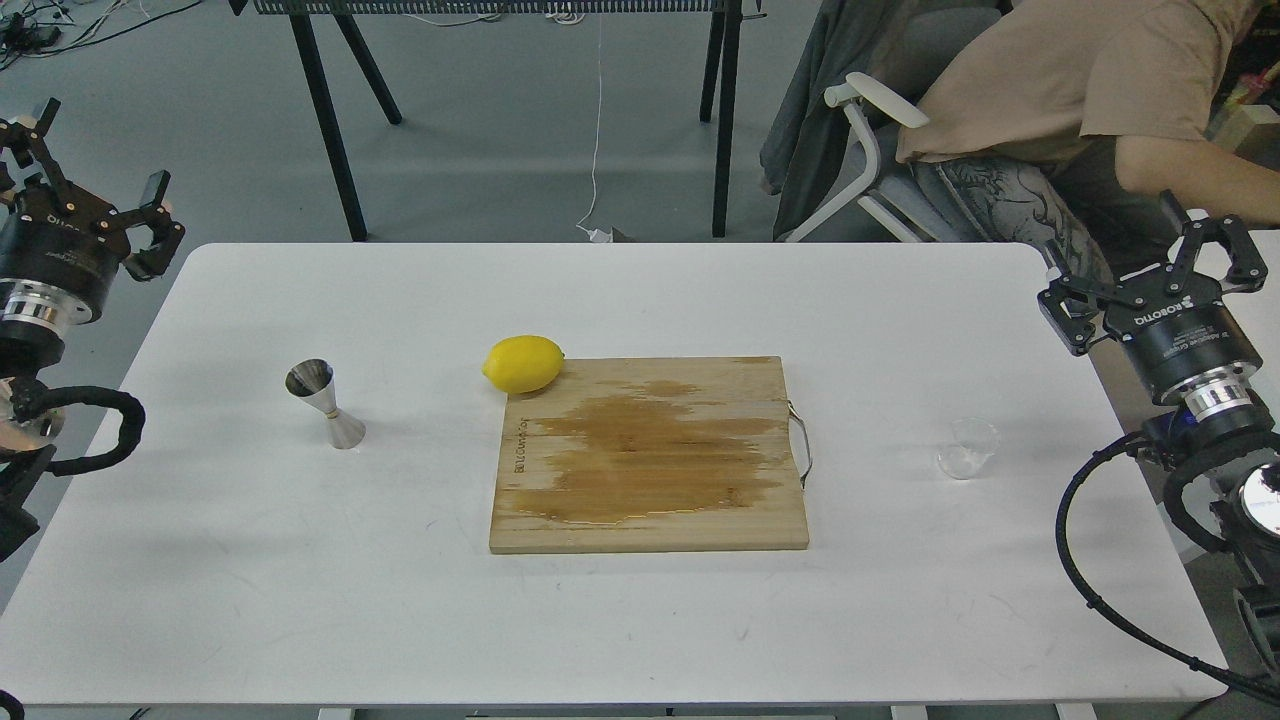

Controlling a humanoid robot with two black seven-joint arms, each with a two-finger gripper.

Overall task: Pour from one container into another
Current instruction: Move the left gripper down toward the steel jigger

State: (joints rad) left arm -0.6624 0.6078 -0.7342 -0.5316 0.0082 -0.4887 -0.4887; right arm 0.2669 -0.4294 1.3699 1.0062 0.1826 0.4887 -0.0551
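The small clear glass cup (968, 447) stands upright on the white table (640, 620) at the right, just below and left of my right gripper (1150, 262). That gripper is open and empty, its fingers spread beyond the table's right edge. The steel hourglass jigger (325, 403) stands upright on the left part of the table. My left gripper (85, 170) is open and empty, off the table's far left corner, well away from the jigger.
A wooden cutting board (650, 455) with a wet stain lies mid-table, and a yellow lemon (523, 363) rests against its far left corner. A seated person (1080, 90) in a white chair is behind the table's far right corner.
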